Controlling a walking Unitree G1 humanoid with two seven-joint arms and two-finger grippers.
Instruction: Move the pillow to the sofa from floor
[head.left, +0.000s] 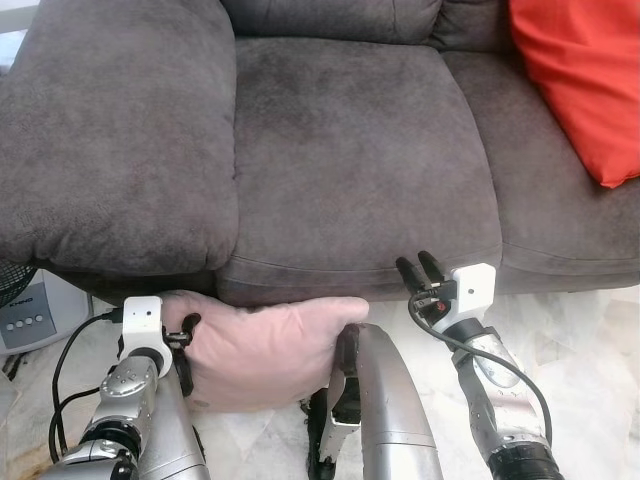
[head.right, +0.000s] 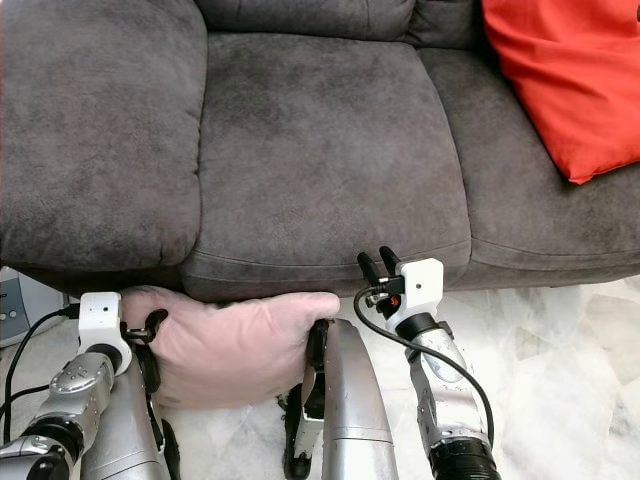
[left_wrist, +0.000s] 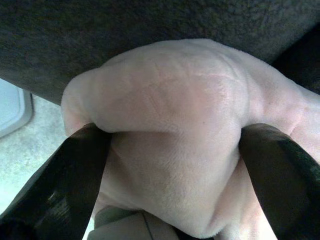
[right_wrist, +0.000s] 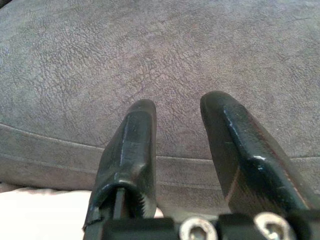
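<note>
A pale pink pillow (head.left: 265, 345) hangs just below the front edge of the grey sofa seat (head.left: 350, 150), above the floor. My left gripper (head.left: 186, 335) is shut on the pillow's left end. In the left wrist view both black fingers (left_wrist: 65, 185) pinch a bulging fold of the pillow (left_wrist: 170, 110). My right gripper (head.left: 421, 270) is raised at the seat's front edge, to the right of the pillow. Its two fingers (right_wrist: 132, 150) stand slightly apart, open, with nothing between them, pointing at the seat cushion.
A red cushion (head.left: 580, 80) leans on the sofa's right seat. The wide grey armrest (head.left: 110, 130) bulges at the left. A white appliance with buttons (head.left: 30, 318) stands on the marble floor (head.left: 585, 330) at left; black cables run along my left arm. My silver leg (head.left: 390, 400) is to the right of the pillow.
</note>
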